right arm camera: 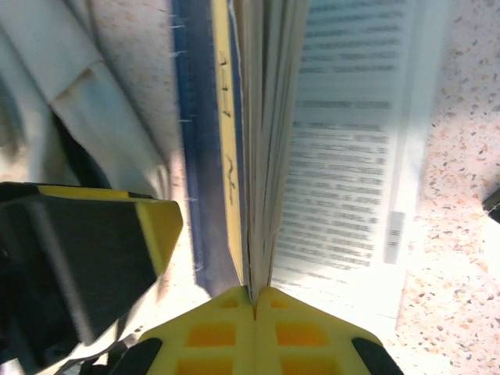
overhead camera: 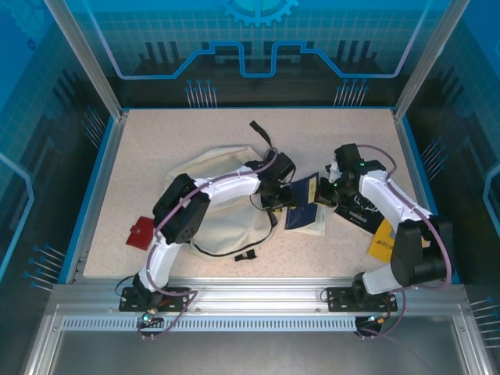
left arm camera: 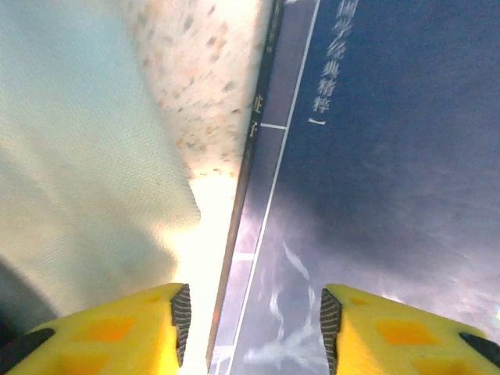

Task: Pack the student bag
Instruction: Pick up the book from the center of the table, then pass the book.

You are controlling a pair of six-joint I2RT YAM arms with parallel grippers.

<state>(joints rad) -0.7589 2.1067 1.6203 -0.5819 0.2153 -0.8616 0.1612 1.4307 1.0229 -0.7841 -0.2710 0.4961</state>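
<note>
The top camera looks steeply down from the near side over the whole tabletop [overhead camera: 156, 133]; both wrist cameras sit very close over the same blue book [left arm camera: 375, 195].

dark blue book [left arm camera: 391, 195] cover, "经典精粹"; spine, "子"

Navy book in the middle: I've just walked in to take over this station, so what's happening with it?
Both arms are on the navy book, which lies beside the cream backpack on the table. The right gripper is shut at the book's edge, seemingly pinching its cover. The left gripper is open, its fingers straddling the spine. The book is not in the backpack yet. A yellow book and a red item lie elsewhere on the table.
</note>
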